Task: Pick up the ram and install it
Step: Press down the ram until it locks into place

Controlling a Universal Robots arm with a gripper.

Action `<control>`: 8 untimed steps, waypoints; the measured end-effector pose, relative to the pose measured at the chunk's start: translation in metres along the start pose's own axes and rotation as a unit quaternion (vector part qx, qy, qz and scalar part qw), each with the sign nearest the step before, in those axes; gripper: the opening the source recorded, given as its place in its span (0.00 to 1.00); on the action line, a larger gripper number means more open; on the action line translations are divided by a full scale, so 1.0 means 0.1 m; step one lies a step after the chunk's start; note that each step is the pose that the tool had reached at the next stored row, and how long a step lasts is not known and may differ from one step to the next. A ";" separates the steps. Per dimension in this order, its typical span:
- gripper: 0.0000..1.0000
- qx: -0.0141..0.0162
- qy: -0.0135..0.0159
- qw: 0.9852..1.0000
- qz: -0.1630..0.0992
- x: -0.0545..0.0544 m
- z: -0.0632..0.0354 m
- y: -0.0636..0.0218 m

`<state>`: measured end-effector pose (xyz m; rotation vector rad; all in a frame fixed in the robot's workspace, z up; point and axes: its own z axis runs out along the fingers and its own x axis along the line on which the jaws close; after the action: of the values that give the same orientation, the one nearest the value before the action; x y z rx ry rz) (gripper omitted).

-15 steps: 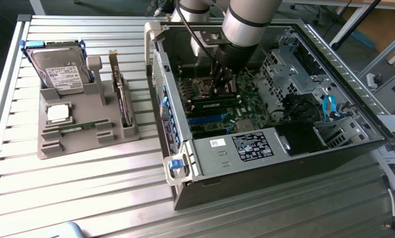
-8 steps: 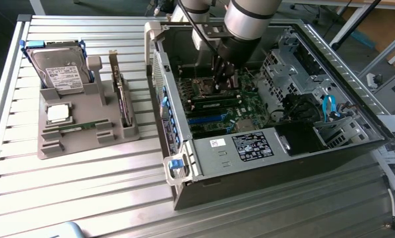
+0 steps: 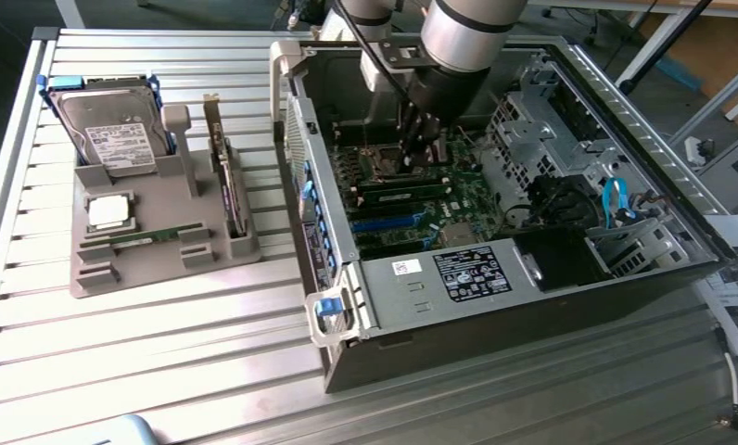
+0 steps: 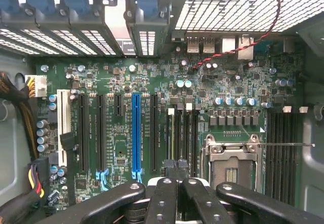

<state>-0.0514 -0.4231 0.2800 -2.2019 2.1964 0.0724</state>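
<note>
Hardware assembly on a ribbed metal table [image 3: 159,352]: a black and silver desktop computer case [image 3: 344,306] lies on its side with the panel off, so its green motherboard [image 4: 126,82] faces up and the arm can come at it from above.

At 9 o'clock from the case in the exterior view stands a grey moulded plastic holder [image 3: 159,269]. Its grooves keep each part propped and apart, each with an edge free for grasping. It carries a silver box-shaped hard drive [image 3: 116,134] at the far end, a dark expansion card [image 3: 227,185] upright on the side nearest the case, and a square silver processor chip [image 3: 107,211].

The ram [image 3: 140,237], a thin green circuit-board stick, appears to lie in the holder's near groove, at 6 o'clock from the processor and well apart from the arm. One similar green module sits in the board inside the case.

The robot's black claw [image 3: 419,148] hangs deep inside the case, at 3 o'clock from the holder. In the wrist view the claw [image 4: 177,176] is pressed together, with nothing visibly pinched. Its tips are poised over the black memory slots [image 4: 186,133], between the long blue expansion slot [image 4: 135,133] and the metal-framed processor socket [image 4: 230,168]. Whether they touch the slots cannot be told.
</note>
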 end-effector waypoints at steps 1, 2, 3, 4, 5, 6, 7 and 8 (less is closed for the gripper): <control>0.11 0.000 0.000 1.000 0.000 0.00 0.000 -0.017; 0.11 0.000 0.000 1.000 0.000 0.00 0.000 -0.042; 0.11 0.000 0.000 1.000 0.000 0.00 0.000 -0.068; 0.11 0.000 0.000 1.000 0.000 0.00 0.000 -0.097; 0.11 0.000 0.000 1.000 0.000 0.00 0.000 -0.128; 0.11 0.000 0.000 1.000 0.000 0.00 -0.001 -0.159; 0.11 0.000 0.000 1.000 0.000 0.00 -0.002 -0.190; 0.11 0.000 0.000 1.000 0.000 0.00 -0.003 -0.219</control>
<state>-0.0295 -0.4231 0.2800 -2.2018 2.1965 0.0726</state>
